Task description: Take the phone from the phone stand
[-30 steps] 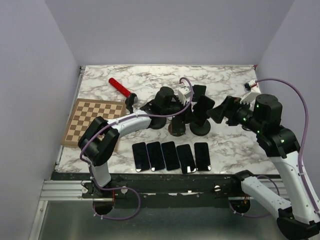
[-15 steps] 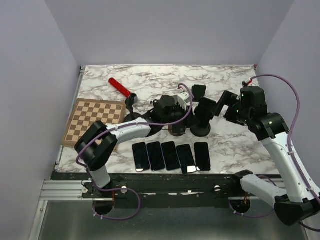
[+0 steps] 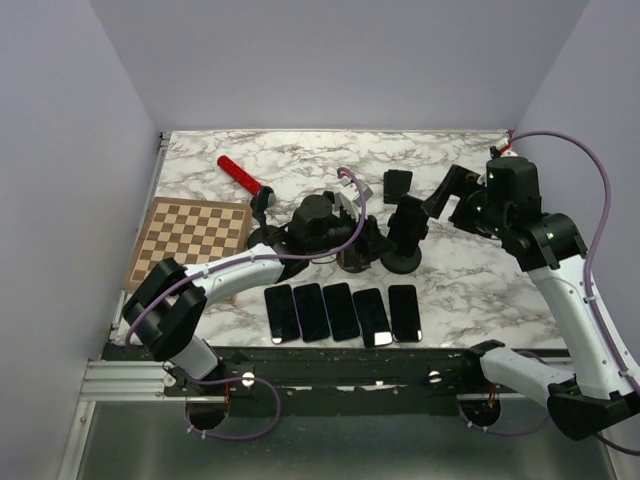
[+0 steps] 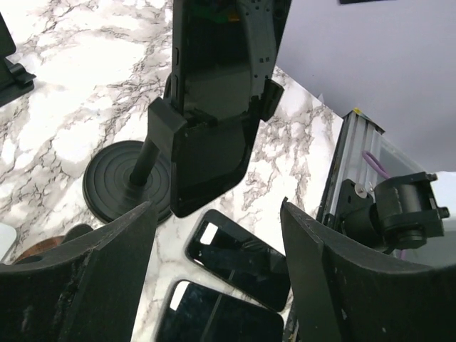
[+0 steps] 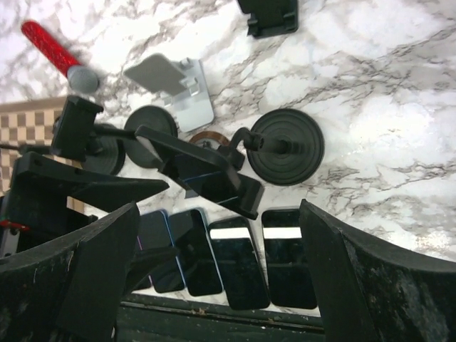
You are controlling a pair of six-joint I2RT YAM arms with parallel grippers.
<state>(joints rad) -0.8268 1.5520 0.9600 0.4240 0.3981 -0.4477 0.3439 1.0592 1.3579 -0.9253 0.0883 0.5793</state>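
Phone (image 4: 214,100) sits clamped in the phone stand (image 4: 125,189), screen dark, clamp arms on both long edges, not out yet. Left fingers (image 4: 92,285) are released and spread wide, gripping nothing; the phone's lower end shows in the gap between their tips, no contact visible. Right fingers (image 5: 78,285) are also fully spread and empty, above the phone and clear of it, looking down; from there the phone lies tilted in the clamp, with a short arm running to the stand's round black base on the marble worktop (image 5: 370,92). Just beside that base are a brown-rimmed disc (image 5: 206,139) and a grey stand (image 5: 171,82), with a small black stand (image 5: 267,14) further back. Row of five dark phones (image 3: 340,312) lies flat along the worktop's near edge, just in front of the phone stand. In the top view the left arm reaches in from the left to the cluster of stands and the right arm comes in from the right, at the phone's far side. Chessboard (image 3: 190,235) is at the left edge, with a red cylinder (image 3: 240,175) behind it
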